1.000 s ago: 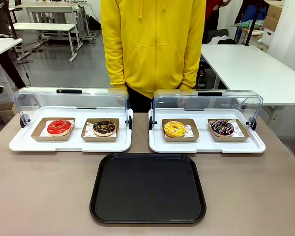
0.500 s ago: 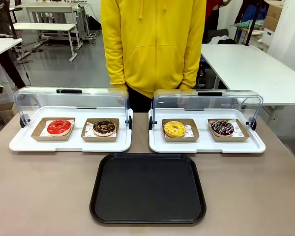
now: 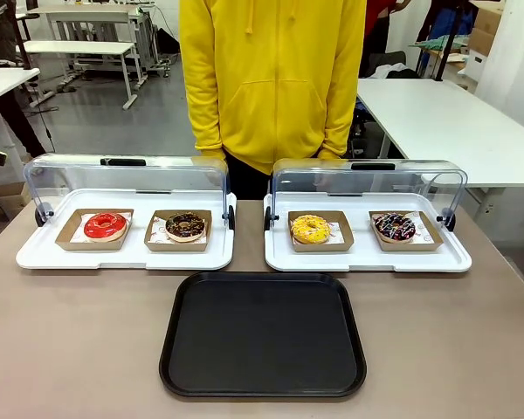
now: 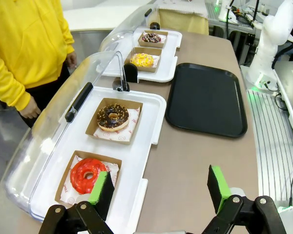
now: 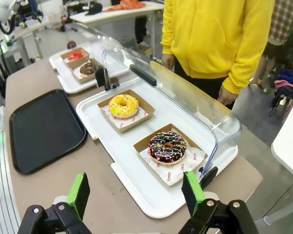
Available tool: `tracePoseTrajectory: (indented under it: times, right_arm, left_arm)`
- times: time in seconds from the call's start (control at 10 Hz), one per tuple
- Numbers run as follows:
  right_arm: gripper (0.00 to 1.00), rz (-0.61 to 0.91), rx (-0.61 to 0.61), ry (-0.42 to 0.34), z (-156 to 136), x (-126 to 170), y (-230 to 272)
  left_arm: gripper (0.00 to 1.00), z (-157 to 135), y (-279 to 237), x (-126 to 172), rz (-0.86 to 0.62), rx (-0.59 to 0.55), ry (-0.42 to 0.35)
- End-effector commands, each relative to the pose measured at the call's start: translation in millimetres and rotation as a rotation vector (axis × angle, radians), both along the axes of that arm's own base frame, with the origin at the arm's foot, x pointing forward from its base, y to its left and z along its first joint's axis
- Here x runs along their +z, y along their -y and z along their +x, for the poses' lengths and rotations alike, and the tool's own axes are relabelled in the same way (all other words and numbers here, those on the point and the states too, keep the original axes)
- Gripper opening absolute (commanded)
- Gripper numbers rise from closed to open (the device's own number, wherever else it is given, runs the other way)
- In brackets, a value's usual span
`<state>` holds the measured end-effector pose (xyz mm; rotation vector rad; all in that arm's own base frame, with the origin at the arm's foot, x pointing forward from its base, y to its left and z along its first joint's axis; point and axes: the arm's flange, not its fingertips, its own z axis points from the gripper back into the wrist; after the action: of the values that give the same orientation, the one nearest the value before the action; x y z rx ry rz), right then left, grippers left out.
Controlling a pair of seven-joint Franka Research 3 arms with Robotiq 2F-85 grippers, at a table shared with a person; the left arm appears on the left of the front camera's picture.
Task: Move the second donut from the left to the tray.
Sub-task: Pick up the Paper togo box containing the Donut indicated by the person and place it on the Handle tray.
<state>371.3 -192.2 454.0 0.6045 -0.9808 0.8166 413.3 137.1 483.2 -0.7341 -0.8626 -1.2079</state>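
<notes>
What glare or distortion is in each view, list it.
Front view: even light, sharp, faint sheen on the tray. Left wrist view: wide-angle bending, pale reflections on the left lid. Right wrist view: same bending, reflections streak the right lid.

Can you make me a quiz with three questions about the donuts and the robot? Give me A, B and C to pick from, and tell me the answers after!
1. Where is the dark chocolate-glazed ring donut with light crumbs?
A) on the floor
B) in the left white plastic display tray, beside the red-glazed ring donut
C) inside a paper bag

2. How many donuts are on the brown table?
A) two
B) six
C) four

3. How is the robot's left tool, black with green pads?
A) open, holding nothing
B) shut on a donut
C) shut on a napkin

Answers:
1 B: it sits there in its small brown cardboard holder.
2 C: red, chocolate, a yellow-glazed ring donut and a dark ring donut with coloured sprinkles.
3 A: its fingers stand wide apart with nothing between them.
</notes>
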Motion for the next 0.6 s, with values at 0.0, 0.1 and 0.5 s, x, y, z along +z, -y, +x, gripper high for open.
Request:
tracePoseTrajectory:
  times: [0.0, 0.1, 0.5]
  right_arm:
    - [1.0, 0.011, 0.001, 0.028, 2.4, -0.1, 0.0]
    - [1.0, 0.011, 0.001, 0.028, 2.4, -0.1, 0.0]
    - [1.0, 0.011, 0.001, 0.028, 2.4, -0.1, 0.0]
  left_arm:
    - [1.0, 1.0, 0.1, 2.8, -0.002, -0.002, 0.002]
    - [1.0, 1.0, 0.1, 2.8, -0.002, -0.002, 0.002]
    - [1.0, 1.0, 0.1, 2.8, -0.002, -0.002, 0.002]
